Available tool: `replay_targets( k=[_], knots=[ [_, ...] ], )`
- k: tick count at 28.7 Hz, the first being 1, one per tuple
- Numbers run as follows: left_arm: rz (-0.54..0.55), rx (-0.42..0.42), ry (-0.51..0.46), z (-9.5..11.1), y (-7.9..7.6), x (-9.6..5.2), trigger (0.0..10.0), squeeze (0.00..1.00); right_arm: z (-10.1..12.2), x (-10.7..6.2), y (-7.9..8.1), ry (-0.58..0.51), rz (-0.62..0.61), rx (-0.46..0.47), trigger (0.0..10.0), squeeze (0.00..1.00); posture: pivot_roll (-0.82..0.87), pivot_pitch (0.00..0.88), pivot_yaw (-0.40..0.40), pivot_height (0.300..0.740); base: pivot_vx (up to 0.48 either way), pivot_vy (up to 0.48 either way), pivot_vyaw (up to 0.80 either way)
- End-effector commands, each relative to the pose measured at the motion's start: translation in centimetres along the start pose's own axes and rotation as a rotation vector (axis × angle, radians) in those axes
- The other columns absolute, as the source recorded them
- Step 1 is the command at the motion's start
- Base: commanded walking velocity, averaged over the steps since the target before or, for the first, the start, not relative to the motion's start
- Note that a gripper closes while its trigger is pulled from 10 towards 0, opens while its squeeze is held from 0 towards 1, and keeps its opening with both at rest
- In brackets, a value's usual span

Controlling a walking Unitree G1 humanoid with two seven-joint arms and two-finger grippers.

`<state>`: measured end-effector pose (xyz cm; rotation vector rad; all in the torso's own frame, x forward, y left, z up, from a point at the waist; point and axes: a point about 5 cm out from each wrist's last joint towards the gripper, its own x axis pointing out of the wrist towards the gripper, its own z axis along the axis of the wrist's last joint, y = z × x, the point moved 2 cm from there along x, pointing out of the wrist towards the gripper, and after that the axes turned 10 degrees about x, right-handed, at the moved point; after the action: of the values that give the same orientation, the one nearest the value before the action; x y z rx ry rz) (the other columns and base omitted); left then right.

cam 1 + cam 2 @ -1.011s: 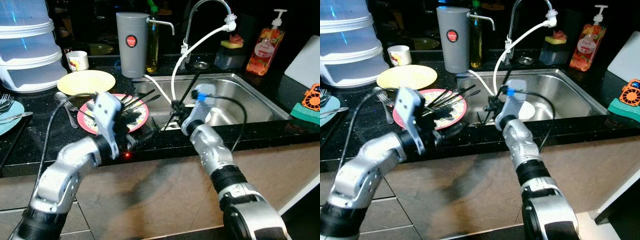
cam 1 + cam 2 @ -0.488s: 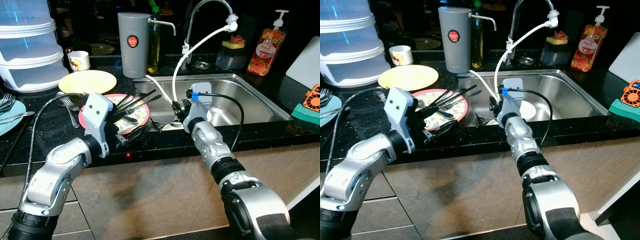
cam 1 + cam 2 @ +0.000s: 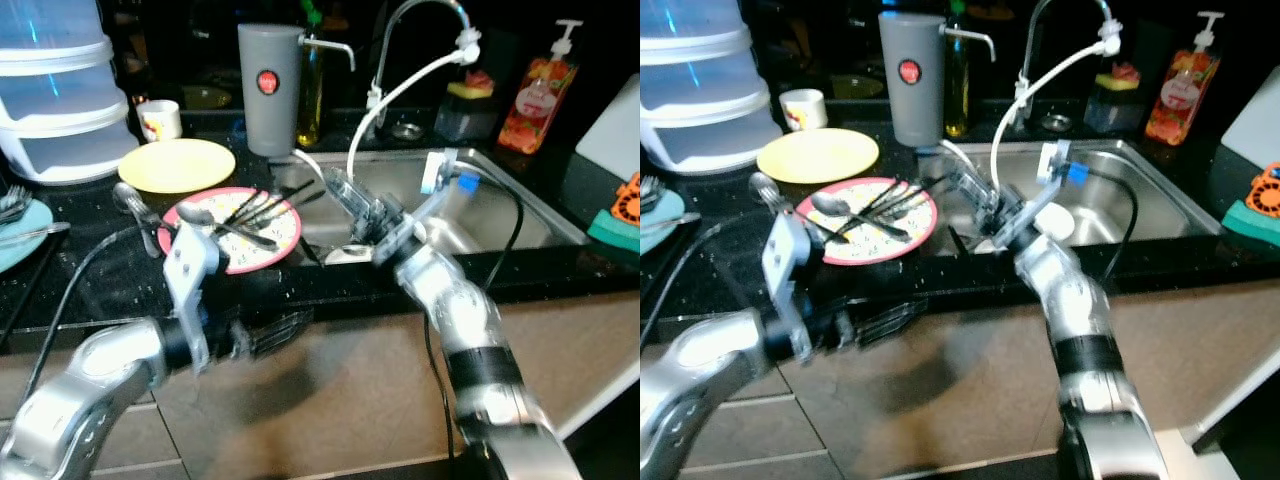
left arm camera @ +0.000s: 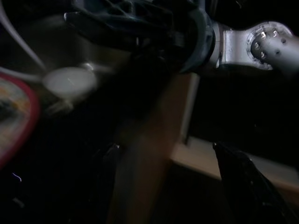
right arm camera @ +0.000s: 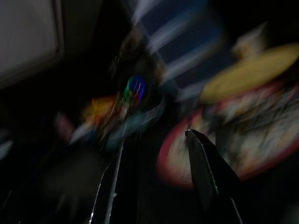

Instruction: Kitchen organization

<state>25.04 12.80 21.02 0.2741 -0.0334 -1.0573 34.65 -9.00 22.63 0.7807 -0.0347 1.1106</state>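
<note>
Right tool (image 3: 970, 195), open and empty, hovers just beside the red-rimmed plate (image 3: 902, 232) of cutlery (image 3: 872, 205). Left tool (image 3: 885, 318), open, hangs low in front of the counter (image 3: 720, 275) edge. Risk: blurred motion scatters cutlery.

Three plates (image 3: 176, 164) (image 3: 243, 230), one cup (image 3: 159, 119), one soap bottle (image 3: 540, 88).

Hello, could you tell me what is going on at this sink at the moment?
The robot stands at a black kitchen counter by a steel sink. Its right gripper is raised over the sink's near left corner, fingers apart and holding nothing. The left gripper sits low in front of the counter edge. A pink plate with cutlery lies untouched beside a yellow plate.
</note>
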Motion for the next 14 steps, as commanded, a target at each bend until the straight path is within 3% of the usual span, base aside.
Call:
replay_targets(
  k=[1, 2, 6, 8, 9, 11, 14],
  knots=[
    [-0.079, -0.033, 0.064, -0.8, -1.2, -0.4, 10.0, 0.00, -1.8, -1.3, 0.9, 0.118, 0.055, 0.031, 10.0, 0.00, 0.05, 0.086, -0.045, 0.740, 0.000, 0.000, 0.00],
    [-0.107, -0.059, 0.101, -1.3, -1.7, -0.8, 10.0, 0.00, -3.1, -2.6, 0.9, 0.184, 0.047, 0.058, 10.0, 0.00, 0.05, 0.091, -0.048, 0.740, 0.000, 0.000, 0.00],
    [-0.137, -0.081, 0.155, -2.1, -2.3, -1.2, 10.0, 0.00, -4.6, -4.3, 0.9, 0.265, 0.017, 0.095, 10.0, 0.00, 0.04, 0.092, -0.046, 0.740, 0.000, 0.000, 0.00],
    [-0.154, -0.096, 0.264, -3.9, -3.0, -1.9, 10.0, 0.00, -6.3, -5.7, 0.2, 0.349, -0.077, 0.079, 10.0, 0.00, 0.04, 0.090, -0.047, 0.740, 0.000, 0.000, 0.00],
    [-0.154, -0.096, 0.264, -3.9, -3.0, -1.9, 10.0, 0.00, -6.3, -5.7, 0.2, 0.349, -0.077, 0.079, 10.0, 0.00, 0.04, 0.090, -0.047, 0.740, 0.000, 0.000, 0.00],
    [-0.156, -0.113, 0.373, -5.8, -3.6, -2.4, 10.0, 0.00, -7.9, -6.7, -0.5, 0.425, -0.146, 0.060, 10.0, 0.00, 0.04, 0.090, -0.047, 0.740, 0.000, 0.000, 0.00],
    [-0.155, -0.137, 0.446, -7.6, -4.3, -2.6, 10.0, 0.00, -9.4, -7.6, -1.0, 0.516, -0.189, 0.020, 10.0, 0.00, 0.04, 0.089, -0.048, 0.740, 0.000, 0.000, 0.00]
  ],
)
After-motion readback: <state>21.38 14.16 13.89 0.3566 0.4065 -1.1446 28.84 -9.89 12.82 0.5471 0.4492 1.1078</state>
